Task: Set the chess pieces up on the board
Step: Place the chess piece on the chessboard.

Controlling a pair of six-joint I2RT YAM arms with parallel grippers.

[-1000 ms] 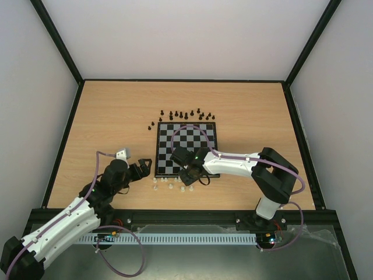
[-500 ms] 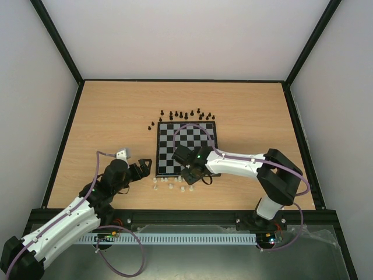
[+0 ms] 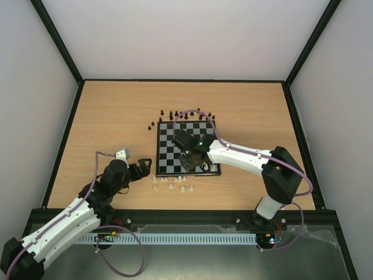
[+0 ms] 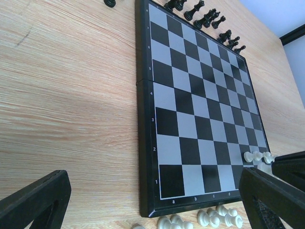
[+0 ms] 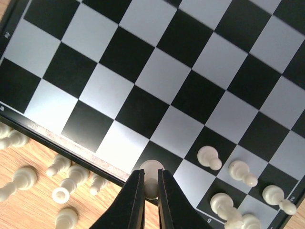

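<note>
The board [image 3: 175,140] lies mid-table and also shows in the left wrist view [image 4: 200,95] and the right wrist view [image 5: 157,76]. My right gripper [image 3: 190,160] is over the board's near rows. In the right wrist view it [image 5: 150,175] is shut on a white piece [image 5: 153,167] above a black square by the near edge. Several white pieces [image 5: 208,156] stand on the board's near right corner. Black pieces [image 3: 186,114] stand in a loose row behind the board. My left gripper [image 3: 143,168] is open and empty, left of the board's near corner.
Several loose white pieces [image 3: 170,184] lie on the table just in front of the board. They also show in the right wrist view [image 5: 66,177] and the left wrist view [image 4: 214,219]. Two black pieces stand off the board's far left corner.
My right gripper has moved from the loose white pieces in front of the board to over the board's near rows, with a white piece in it. The left arm has not moved.
</note>
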